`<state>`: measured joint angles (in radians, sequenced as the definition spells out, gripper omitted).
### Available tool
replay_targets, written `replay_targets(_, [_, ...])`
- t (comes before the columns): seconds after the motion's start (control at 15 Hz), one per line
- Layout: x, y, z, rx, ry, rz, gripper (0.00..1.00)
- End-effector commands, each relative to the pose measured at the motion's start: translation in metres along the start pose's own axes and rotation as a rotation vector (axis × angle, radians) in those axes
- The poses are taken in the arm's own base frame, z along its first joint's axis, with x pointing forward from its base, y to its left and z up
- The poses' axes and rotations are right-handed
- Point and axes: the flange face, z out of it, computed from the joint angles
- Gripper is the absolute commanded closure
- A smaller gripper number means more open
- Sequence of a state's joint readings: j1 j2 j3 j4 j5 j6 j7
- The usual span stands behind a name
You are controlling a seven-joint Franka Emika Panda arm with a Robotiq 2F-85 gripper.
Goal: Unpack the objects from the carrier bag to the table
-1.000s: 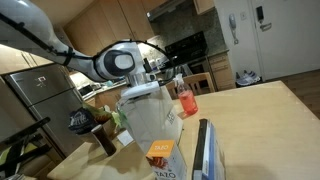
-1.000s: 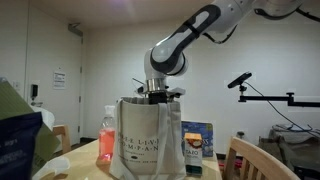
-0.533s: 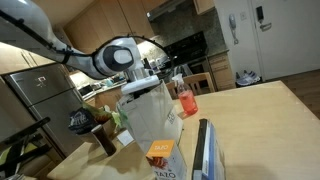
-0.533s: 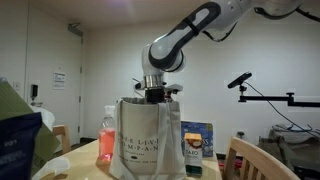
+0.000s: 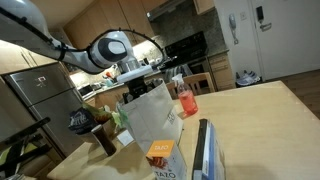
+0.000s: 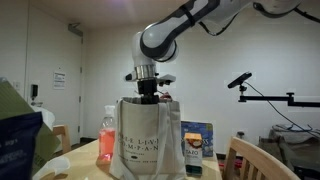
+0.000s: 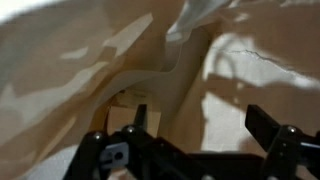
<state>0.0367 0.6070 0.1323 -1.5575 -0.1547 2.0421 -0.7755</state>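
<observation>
A cream canvas carrier bag [image 5: 152, 113] with dark lettering [image 6: 148, 140] stands upright on the wooden table. My gripper's fingers hang just inside the bag's open mouth in both exterior views [image 5: 136, 72]. In the wrist view the gripper [image 7: 200, 120] is open, its two dark fingers wide apart with nothing between them, looking down at cream fabric folds [image 7: 120, 60]. The bag's contents include a tan cardboard box.
A bottle of pink liquid [image 5: 184, 100] stands beside the bag [image 6: 106, 135]. An orange packet [image 5: 159, 152] and a blue box [image 5: 205, 150] lie on the table [image 5: 260, 115]. A boxed item [image 6: 197, 140] stands by the bag. A chair back [image 6: 250, 160] is near.
My gripper has risen within the bag's mouth and shifted sideways a little. The bag's top edge has moved slightly.
</observation>
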Motion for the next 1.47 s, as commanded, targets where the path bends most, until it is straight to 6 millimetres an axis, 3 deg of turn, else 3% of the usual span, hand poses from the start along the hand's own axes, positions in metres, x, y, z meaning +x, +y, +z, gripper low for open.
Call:
replay_targets(0.0, [0.016,0.002,0.009,0.015,-0.021,-0.008,0.00])
replay_targets(0.47, [0.027,0.003,0.047,0.060,-0.013,-0.027,0.00])
replay_targets(1.4, [0.022,0.020,0.073,0.084,-0.011,-0.012,0.00])
